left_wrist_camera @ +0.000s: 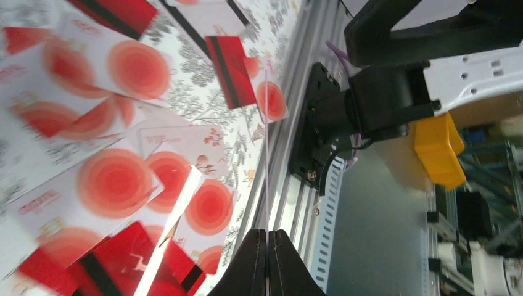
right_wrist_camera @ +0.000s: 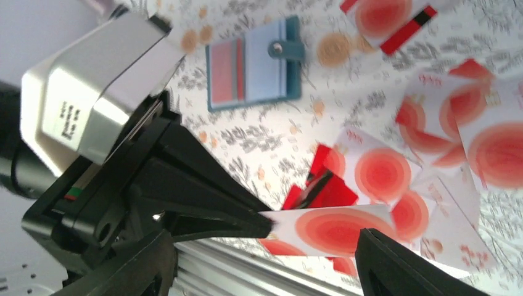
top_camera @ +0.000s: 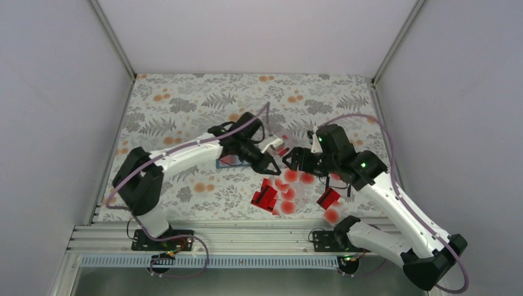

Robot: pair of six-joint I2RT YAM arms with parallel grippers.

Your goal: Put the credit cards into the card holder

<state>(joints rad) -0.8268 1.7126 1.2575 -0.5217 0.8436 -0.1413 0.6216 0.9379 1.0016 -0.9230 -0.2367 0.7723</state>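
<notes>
Your left gripper point(left_wrist_camera: 266, 254) is pressed shut on one pale red-dot card point(right_wrist_camera: 333, 229). Your right gripper point(top_camera: 290, 161) is spread, one finger on each side of that card. The other credit cards point(top_camera: 280, 192) lie scattered nearby. The card holder point(right_wrist_camera: 253, 65) lies open on the tablecloth point(top_camera: 185, 105).

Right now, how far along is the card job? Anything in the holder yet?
Done: card holder lies open; a reddish strip in one pocket may be a card, can't confirm. In hand: left claw pinches one pale red-dot card by its edge; right claw open beside it. Left: many loose cards on the tablecloth.
</notes>
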